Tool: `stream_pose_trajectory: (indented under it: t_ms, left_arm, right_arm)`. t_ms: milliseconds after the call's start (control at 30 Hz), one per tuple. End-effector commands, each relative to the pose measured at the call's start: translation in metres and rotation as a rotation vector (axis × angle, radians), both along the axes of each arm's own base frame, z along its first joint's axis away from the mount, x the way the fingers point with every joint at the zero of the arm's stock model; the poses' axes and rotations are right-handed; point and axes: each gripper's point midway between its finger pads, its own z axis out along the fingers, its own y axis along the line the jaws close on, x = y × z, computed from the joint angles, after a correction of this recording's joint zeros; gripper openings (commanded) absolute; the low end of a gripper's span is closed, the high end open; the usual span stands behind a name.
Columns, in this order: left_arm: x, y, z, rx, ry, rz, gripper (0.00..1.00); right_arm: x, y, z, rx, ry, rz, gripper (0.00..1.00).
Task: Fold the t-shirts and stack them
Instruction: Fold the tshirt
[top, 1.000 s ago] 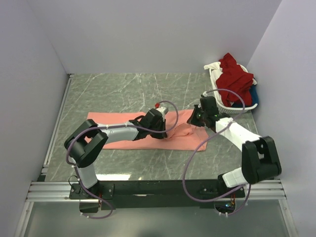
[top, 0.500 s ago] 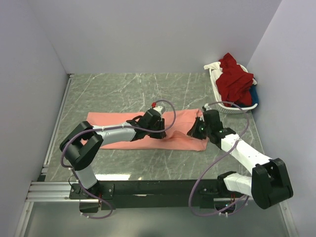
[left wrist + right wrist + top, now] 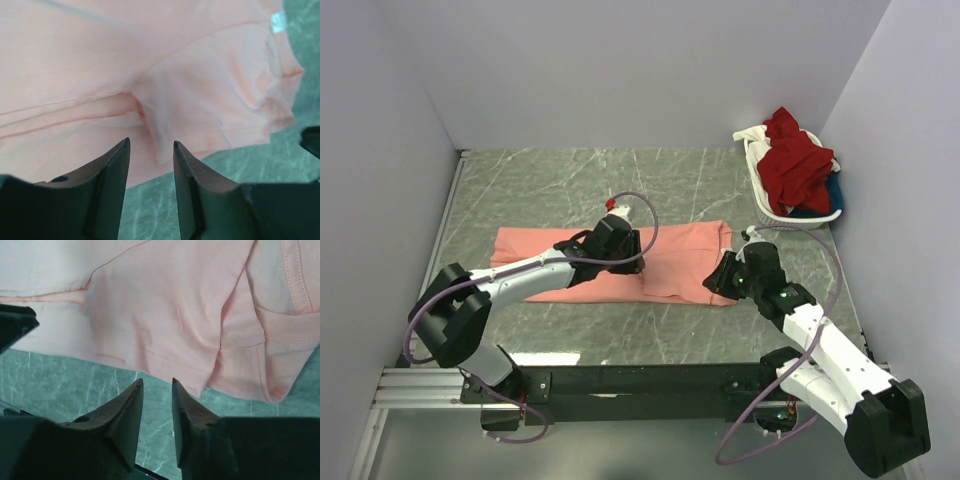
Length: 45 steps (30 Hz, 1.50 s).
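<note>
Shirt (image 3: 685,252) lies lengthwise left to right; left gripper (image 3: 632,258) over its middle, right gripper (image 3: 717,280) at its near right corner, both jaws narrowly parted, holding nothing.

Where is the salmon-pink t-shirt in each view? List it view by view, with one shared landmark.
Top external: the salmon-pink t-shirt lies flat across mid-picture.
Left wrist: the t-shirt fills the upper half.
Right wrist: the t-shirt fills the upper half.
Shared landmark: the green marble table along the t-shirt's near hem.
</note>
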Motion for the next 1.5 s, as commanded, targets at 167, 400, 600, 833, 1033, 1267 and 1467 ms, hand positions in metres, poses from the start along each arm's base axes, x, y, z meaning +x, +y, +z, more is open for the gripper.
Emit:
stream_pose_trajectory:
  t_ms: [167, 400, 600, 833, 1033, 1267, 1467]
  left_arm:
    - [0.014, 0.048, -0.010, 0.104, 0.071, 0.222, 0.34]
    - [0.006, 0.089, -0.041, 0.179, 0.141, 0.334, 0.25]
    - [-0.002, 0.129, -0.076, 0.239, 0.212, 0.422, 0.23]
    - [-0.018, 0.150, -0.092, 0.256, 0.246, 0.518, 0.24]
    - [-0.041, 0.145, -0.099, 0.167, 0.306, 0.543, 0.24]
    - [-0.064, 0.115, -0.090, 0.087, 0.345, 0.533, 0.25]
    - [-0.072, 0.056, -0.075, -0.076, 0.402, 0.496, 0.28]
  right_arm:
    - [0.017, -0.001, 0.023, -0.016, -0.039, -0.036, 0.40]
    - [0.069, 0.008, 0.009, -0.078, 0.003, -0.078, 0.40]
    - [0.103, 0.010, -0.022, -0.139, 0.074, -0.118, 0.40]
    - [0.121, 0.015, -0.063, -0.212, 0.185, -0.096, 0.40]
    - [0.153, 0.024, -0.074, -0.265, 0.222, -0.067, 0.41]
    - [0.186, 0.033, -0.079, -0.324, 0.266, -0.006, 0.41]
    - [0.223, 0.045, -0.079, -0.356, 0.277, 0.039, 0.41]
